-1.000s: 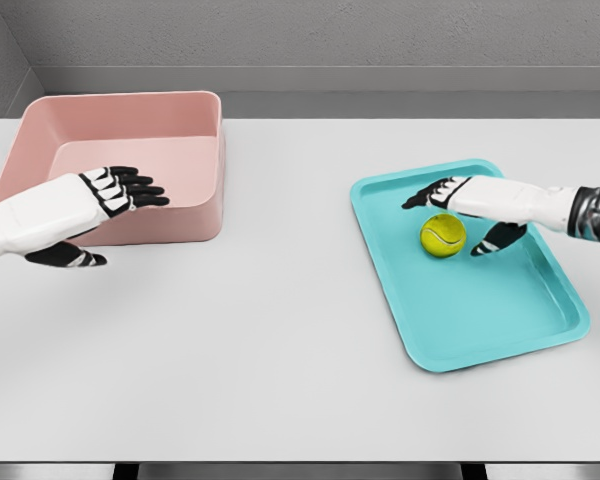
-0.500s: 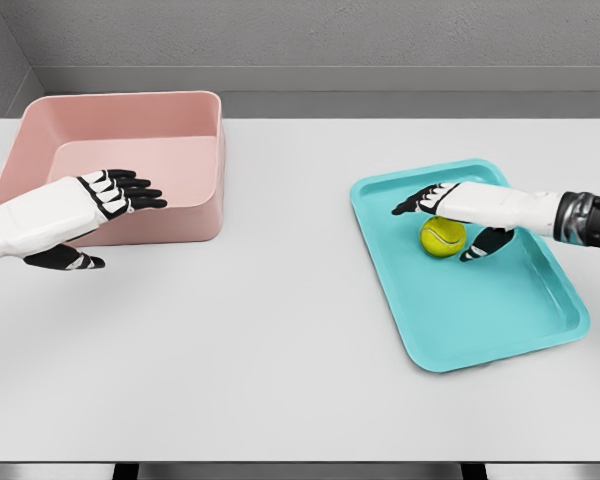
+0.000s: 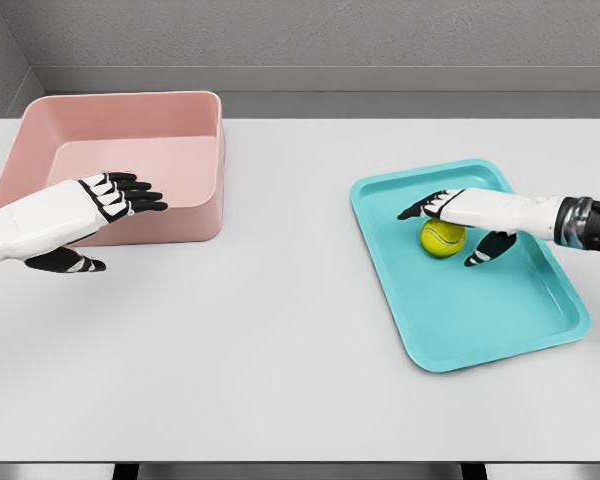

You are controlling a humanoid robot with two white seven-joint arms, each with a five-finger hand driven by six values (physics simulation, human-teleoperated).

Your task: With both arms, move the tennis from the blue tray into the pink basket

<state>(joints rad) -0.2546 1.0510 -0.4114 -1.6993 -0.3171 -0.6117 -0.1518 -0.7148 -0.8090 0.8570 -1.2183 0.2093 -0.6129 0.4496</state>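
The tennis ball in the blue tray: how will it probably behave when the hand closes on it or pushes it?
The tennis ball is round and lies loose on the flat blue tray, so a sideways push would probably roll it. The tray's raised rim should likely stop it. The right hand is over it, fingers open, so it probably stays free to slip until they close.

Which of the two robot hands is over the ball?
The right robot hand, reaching over the tennis ball on the blue tray. The left robot hand hovers open by the pink basket.
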